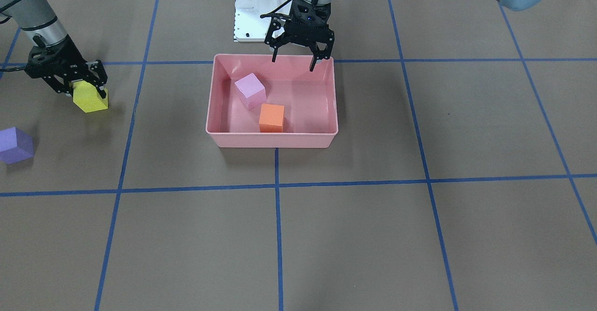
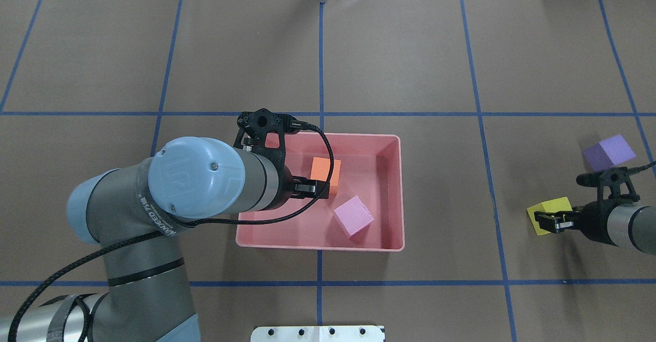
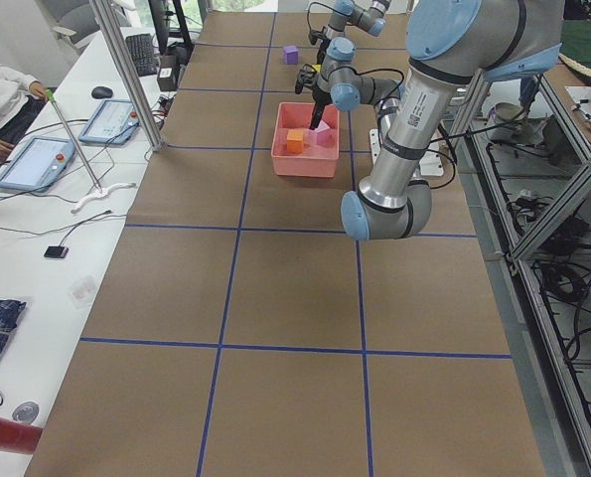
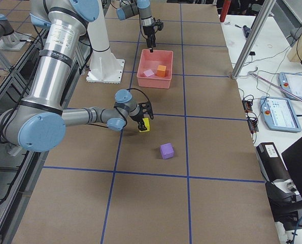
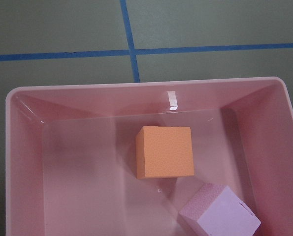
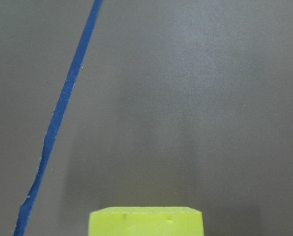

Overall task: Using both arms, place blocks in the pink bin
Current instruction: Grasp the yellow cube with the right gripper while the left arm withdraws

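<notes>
The pink bin (image 1: 273,141) stands mid-table and holds the orange block (image 1: 272,117) and the light pink-lilac block (image 1: 250,91), also seen in the left wrist view (image 5: 165,152) (image 5: 220,216). My left gripper (image 1: 294,61) hangs open and empty over the bin's robot-side rim. My right gripper (image 1: 86,91) is closing on the yellow block (image 1: 91,100), which sits tilted close to the table, off to the bin's side; it shows in the overhead view (image 2: 548,214). The violet-purple block (image 1: 14,145) lies on the table beyond the yellow one.
The white base stand (image 1: 252,17) is just behind the bin. Blue tape lines (image 1: 277,185) cross the brown table. A side bench with tablets (image 3: 37,159) and a metal post (image 3: 126,70) runs along the far edge.
</notes>
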Tool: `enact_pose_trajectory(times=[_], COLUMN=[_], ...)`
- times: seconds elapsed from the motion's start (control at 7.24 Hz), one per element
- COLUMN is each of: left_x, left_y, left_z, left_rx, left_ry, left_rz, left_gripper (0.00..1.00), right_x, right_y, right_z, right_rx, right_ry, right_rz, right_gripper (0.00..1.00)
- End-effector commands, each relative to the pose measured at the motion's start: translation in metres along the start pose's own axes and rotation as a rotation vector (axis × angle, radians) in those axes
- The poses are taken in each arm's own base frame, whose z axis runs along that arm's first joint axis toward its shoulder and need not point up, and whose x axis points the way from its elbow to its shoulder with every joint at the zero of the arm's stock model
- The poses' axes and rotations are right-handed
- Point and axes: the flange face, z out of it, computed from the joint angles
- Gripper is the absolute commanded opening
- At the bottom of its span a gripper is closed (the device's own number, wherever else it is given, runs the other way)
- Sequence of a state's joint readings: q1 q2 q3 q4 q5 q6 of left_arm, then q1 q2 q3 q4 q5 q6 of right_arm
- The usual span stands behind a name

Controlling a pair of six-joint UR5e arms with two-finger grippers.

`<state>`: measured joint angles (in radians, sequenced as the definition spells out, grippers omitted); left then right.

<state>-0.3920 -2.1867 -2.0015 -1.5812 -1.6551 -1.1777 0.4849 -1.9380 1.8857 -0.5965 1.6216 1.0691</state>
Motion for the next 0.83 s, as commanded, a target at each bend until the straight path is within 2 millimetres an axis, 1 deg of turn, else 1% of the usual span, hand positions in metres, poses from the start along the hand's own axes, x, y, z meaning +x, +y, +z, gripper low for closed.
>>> enact_pose_trajectory(times=[0.0,0.14,0.28,0.41,0.55,0.69], left_x=[-0.068,-0.124,-0.186,-0.237,-0.274,-0.311], left_y=[-0.03,-0.062,-0.087,-0.101,-0.107,-0.11], left_z=[-0.023,-0.038,-0.054,-0.067,-0.075,-0.084], left_rx=[-0.018,-0.076,-0.111,-0.126,-0.127,-0.144], left_ry=[-0.025,-0.028,-0.044,-0.068,-0.095,-0.107], left_rz=[0.132,0.197,0.283,0.331,0.351,0.383], left_gripper=[1.0,1.0,1.0,1.0,1.0,1.0], right_x=[-0.008,-0.021,-0.043,-0.063,-0.083,-0.113], right_y=[-0.004,-0.009,-0.021,-0.033,-0.051,-0.075], right_z=[-0.007,-0.012,-0.026,-0.037,-0.039,-0.043], right_rx=[0.005,-0.009,-0.023,-0.025,-0.018,-0.025], right_ry=[-0.018,-0.012,-0.001,0.0,-0.004,0.0], right_rz=[0.001,0.002,0.004,0.009,0.027,0.073], right_gripper=[0.0,0.0,0.0,0.0,0.0,0.0])
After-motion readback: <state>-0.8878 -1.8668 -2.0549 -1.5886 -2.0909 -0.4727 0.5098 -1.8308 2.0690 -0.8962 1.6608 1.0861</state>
